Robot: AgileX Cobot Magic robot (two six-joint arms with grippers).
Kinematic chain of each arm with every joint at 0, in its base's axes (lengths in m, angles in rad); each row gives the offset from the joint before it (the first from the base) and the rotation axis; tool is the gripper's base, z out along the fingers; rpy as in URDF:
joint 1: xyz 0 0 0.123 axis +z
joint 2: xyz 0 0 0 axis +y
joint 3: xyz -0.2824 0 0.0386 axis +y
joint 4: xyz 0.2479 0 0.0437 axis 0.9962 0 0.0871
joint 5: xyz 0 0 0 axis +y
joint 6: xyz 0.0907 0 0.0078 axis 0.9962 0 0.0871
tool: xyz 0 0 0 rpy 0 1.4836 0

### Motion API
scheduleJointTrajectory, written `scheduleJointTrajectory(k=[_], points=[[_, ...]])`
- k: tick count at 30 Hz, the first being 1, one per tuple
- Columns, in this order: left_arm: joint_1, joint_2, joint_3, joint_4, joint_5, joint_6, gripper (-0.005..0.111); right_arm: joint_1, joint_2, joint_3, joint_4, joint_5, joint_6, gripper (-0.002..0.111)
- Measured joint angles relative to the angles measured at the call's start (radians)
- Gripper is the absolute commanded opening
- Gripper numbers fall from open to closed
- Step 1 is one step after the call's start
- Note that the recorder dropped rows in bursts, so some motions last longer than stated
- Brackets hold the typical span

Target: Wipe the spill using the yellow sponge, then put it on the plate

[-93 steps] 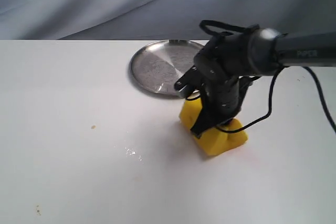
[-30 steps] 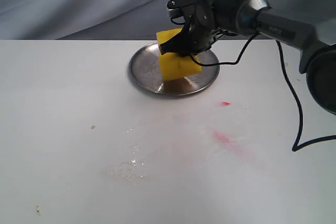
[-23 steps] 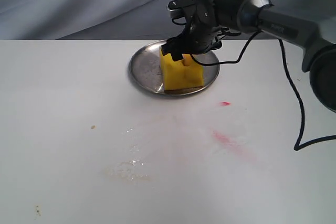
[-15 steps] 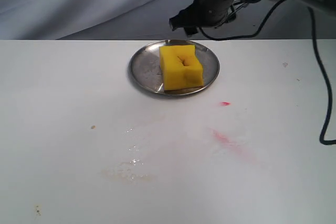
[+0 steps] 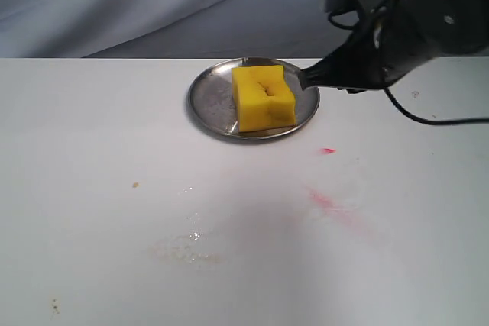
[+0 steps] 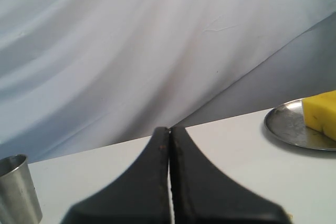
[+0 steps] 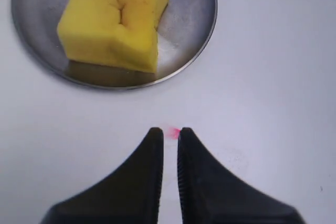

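Since half a second ago the right gripper has swung down and off to the right of the round, shallow silver metal plate, leaving the thick, blocky bright yellow foam sponge lying flat on it, slightly right of the dish's centre, at the far middle of the white table. The sponge's top carries a pinched crease, so it looks soft, light and easily squashed, probably damp. If it had to be lifted again, a modest squeeze across two opposite flat sides at mid-height would suit. The exterior view blurs the right gripper. The right wrist view shows it with its jaws drawn almost together, a sliver between them, holding nothing, above a small red dot. The left gripper has its jaws pressed together, also empty. Only the exterior view shows the near-left patch where the spill lay, now seemingly just a faint wet trace, and the pink-red smear to its right. Only the left wrist view shows a small metal cup standing well left of the plate.
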Motion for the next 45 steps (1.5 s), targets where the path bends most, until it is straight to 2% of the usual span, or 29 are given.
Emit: scheduleJointTrajectory(k=[5,14,19,26,37,45], points=[[0.000,0.000,0.000,0.000,0.000,0.000,0.000,0.000,-0.210,0.246,0.000,-0.159,0.123,0.008],[0.000,0.000,0.000,0.000,0.000,0.000,0.000,0.000,-0.503,0.531,0.002,-0.230,0.250,0.008],[0.000,0.000,0.000,0.000,0.000,0.000,0.000,-0.018,-0.643,0.684,0.010,-0.311,0.269,0.001],[0.000,0.000,0.000,0.000,0.000,0.000,0.000,-0.106,-0.834,0.880,0.191,-0.442,0.023,0.000],[0.000,0.000,0.000,0.000,0.000,0.000,0.000,-0.297,-1.232,1.105,0.285,-0.501,-0.171,0.000],[0.000,0.000,0.000,0.000,0.000,0.000,0.000,-0.319,-1.456,1.185,0.326,-0.495,-0.288,0.000]])
